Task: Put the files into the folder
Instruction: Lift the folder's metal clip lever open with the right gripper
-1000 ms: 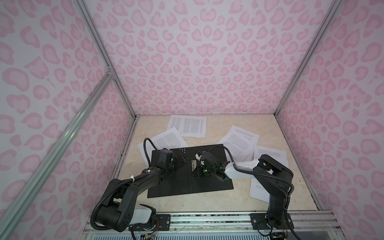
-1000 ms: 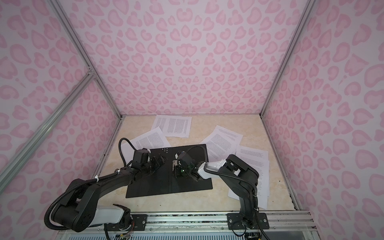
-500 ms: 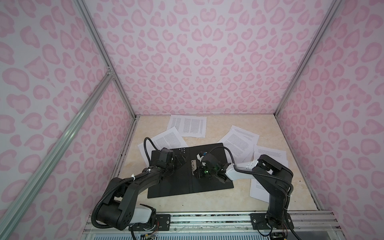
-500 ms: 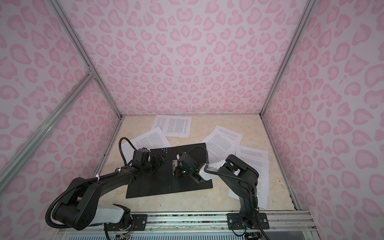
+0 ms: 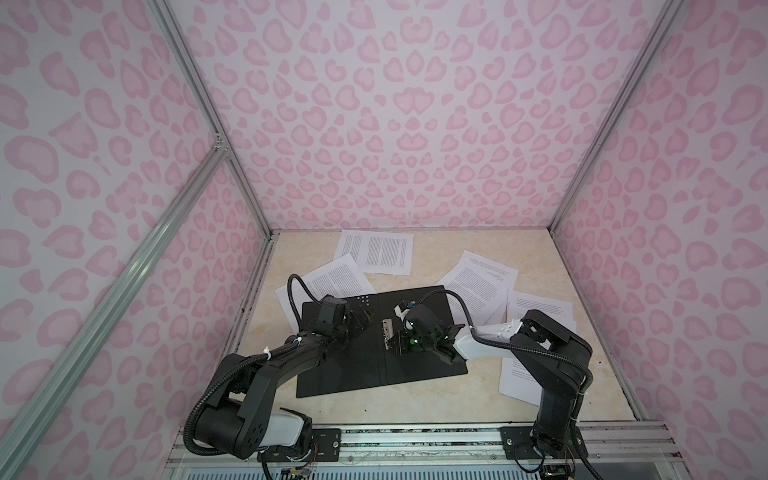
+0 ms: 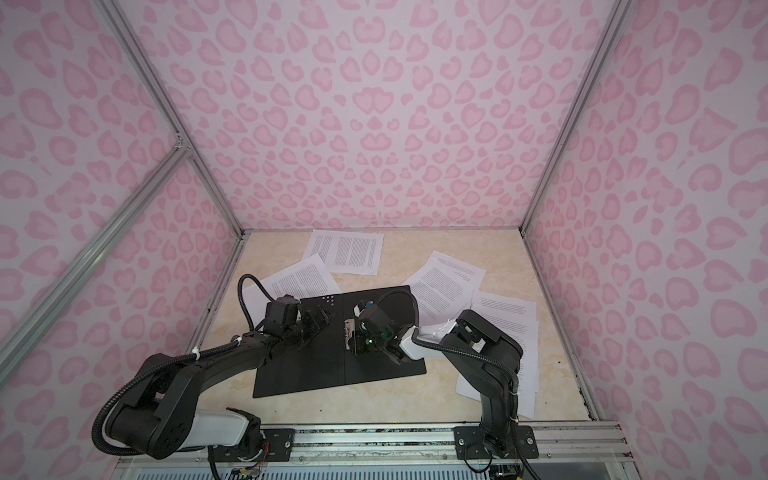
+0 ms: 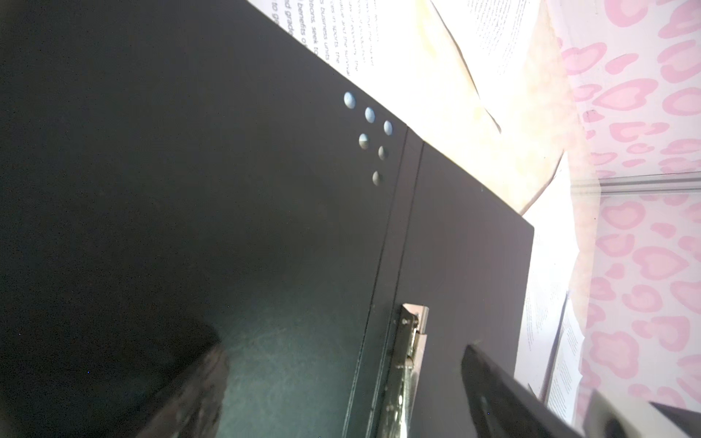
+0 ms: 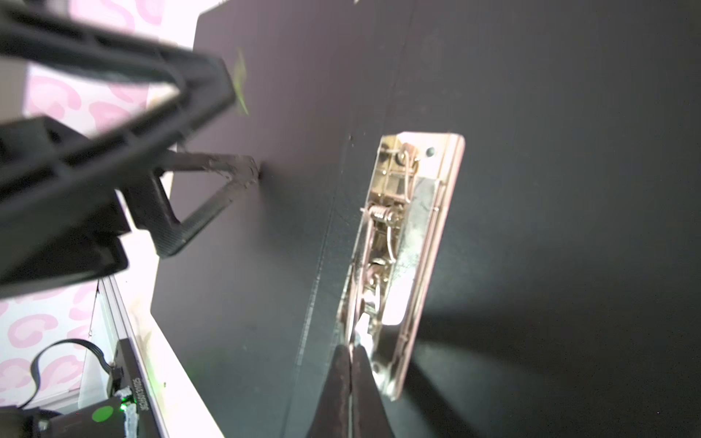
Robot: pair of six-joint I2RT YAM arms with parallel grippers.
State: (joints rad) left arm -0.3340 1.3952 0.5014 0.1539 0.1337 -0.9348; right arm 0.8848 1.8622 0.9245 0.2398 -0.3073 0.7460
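Paper sheets, the files, lie scattered on the beige marbled table, white and dense with black print. In both top views the folder lies open and flat at the table's centre, matte black inside up, with a crease running down the spine. From the folder, one sheet lies at 12 o'clock and one at 11 with a corner tucked under the folder's edge. An overlapping pair lies at 1, and the right arm partly hides a stack at 3. Six small pale round dots cluster on the left leaf near its far edge. The metal spine clip is a narrow shiny plate with a coiled spring and a wire lever. The right gripper has its tapered black tips pressed together at the clip's near end; whether they nip the lever I cannot tell. The left gripper is spread wide and holds nothing. One ribbed fingertip appears to touch the left leaf at 9 o'clock of the clip. Pink heart-print walls enclose the table.
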